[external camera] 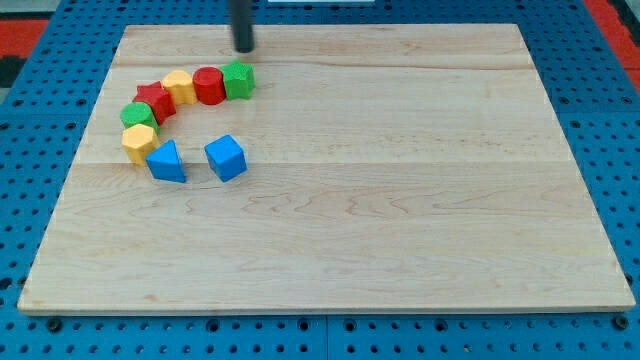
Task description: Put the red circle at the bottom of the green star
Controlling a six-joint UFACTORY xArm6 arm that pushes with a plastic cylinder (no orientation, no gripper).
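The red circle (209, 85) sits near the view's top left, touching the green star (238, 79) on the star's left side. My tip (244, 49) stands just above the green star, toward the view's top, a small gap from it. The rod comes down from the top edge of the view. The red circle and green star are the right end of a curved chain of blocks.
The chain runs left and down: a yellow block (180, 86), a red block (155, 101), a green block (137, 115), a yellow hexagon (139, 143). A blue triangle (166, 161) and a blue cube (225, 157) lie below. The wooden board (400, 200) lies on a blue pegboard.
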